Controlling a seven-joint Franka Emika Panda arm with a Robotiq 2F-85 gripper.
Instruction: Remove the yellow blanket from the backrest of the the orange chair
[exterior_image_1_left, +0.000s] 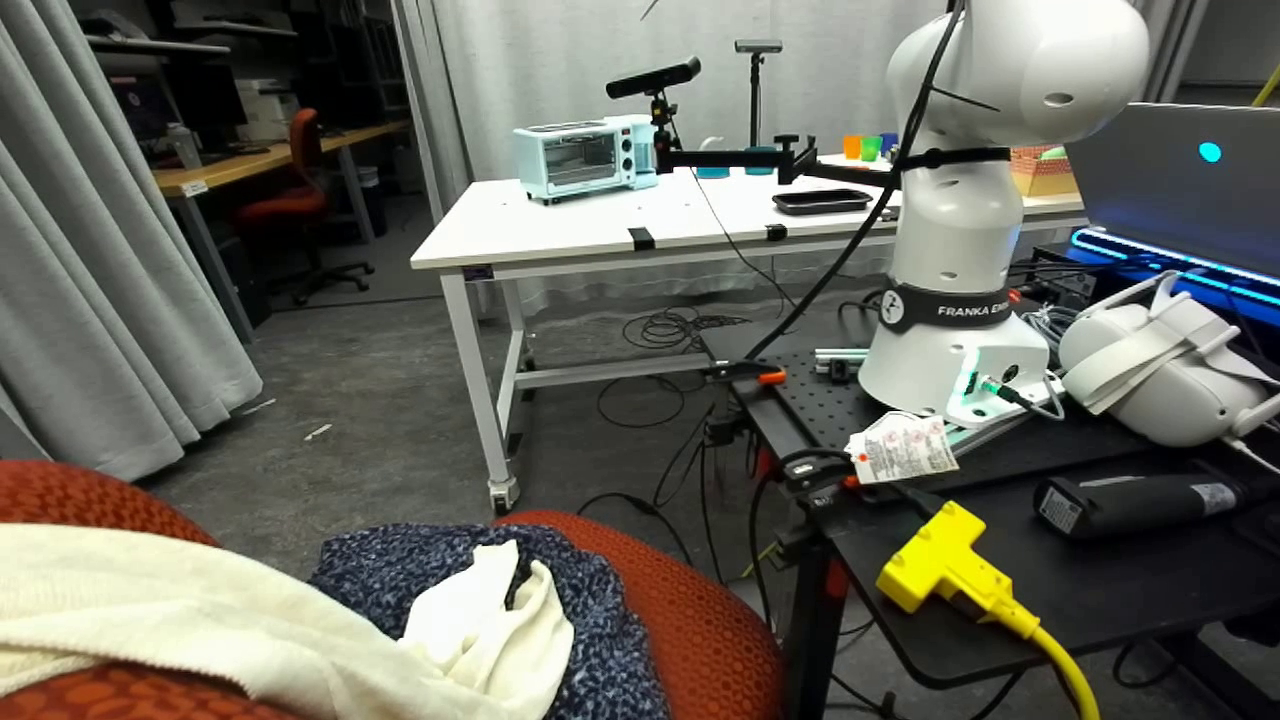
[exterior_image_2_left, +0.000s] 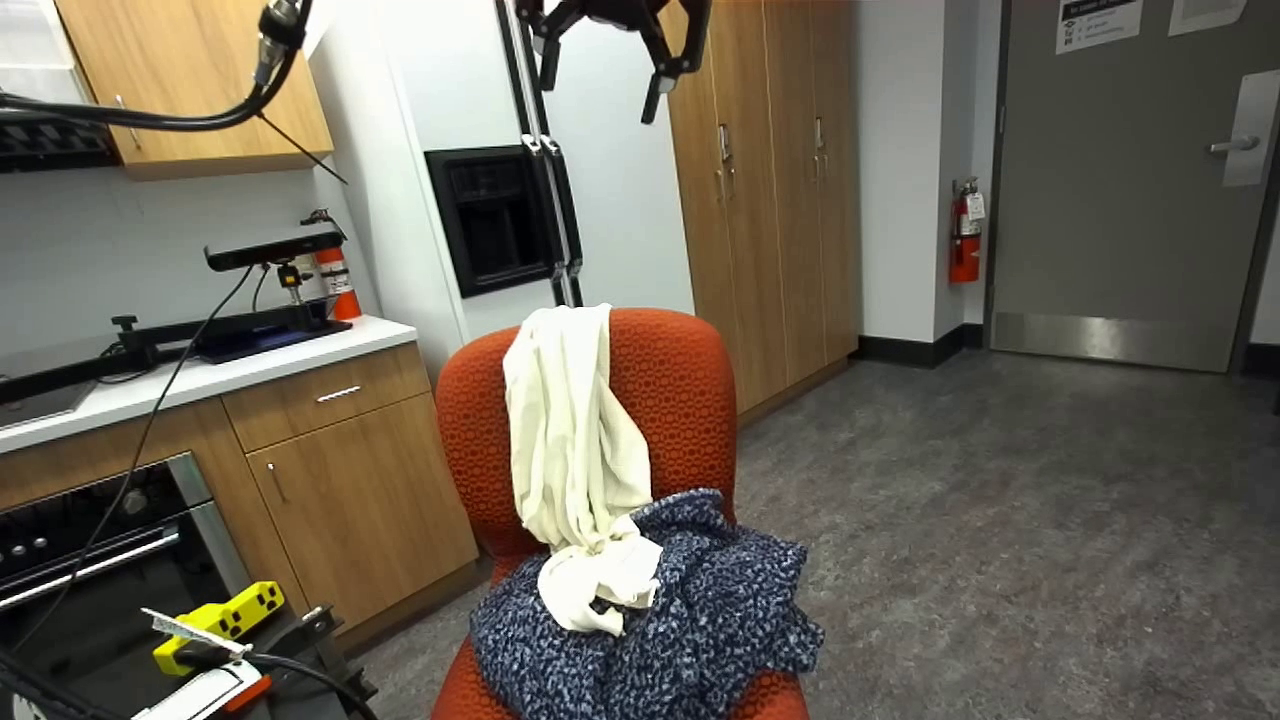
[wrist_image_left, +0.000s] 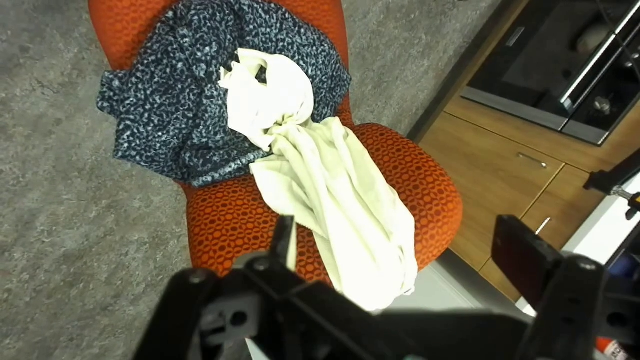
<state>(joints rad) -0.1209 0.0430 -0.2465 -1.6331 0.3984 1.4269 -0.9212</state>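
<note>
Two fingers (wrist_image_left: 522, 260) of my gripper (exterior_image_2_left: 598, 100) are parted wide, released, higher up than the orange chair (exterior_image_1_left: 690, 610). The yellow blanket (exterior_image_2_left: 575, 430) is draped over the top of the backrest (exterior_image_2_left: 680, 400) and hangs down its front in long folds, well apart from my gripper; its lower end lies bunched on the dark speckled cloth (wrist_image_left: 170, 115), which covers much of the seat (exterior_image_2_left: 775, 700). The chair stands past the edge of my black worktop (exterior_image_1_left: 1130, 590), near its rounded corner; how wide the gap is I cannot tell. Close to that corner lies a yellow plug (exterior_image_1_left: 945, 560), and a printed tag (exterior_image_1_left: 905, 450) rests by the same edge, nearer my white base (exterior_image_1_left: 925, 370). Just beside the base, farther in from that edge, sits a white headset (exterior_image_1_left: 1160, 375). Near a far corner of the white table (exterior_image_1_left: 540, 235) stands a toaster oven (exterior_image_1_left: 585, 162).
</note>
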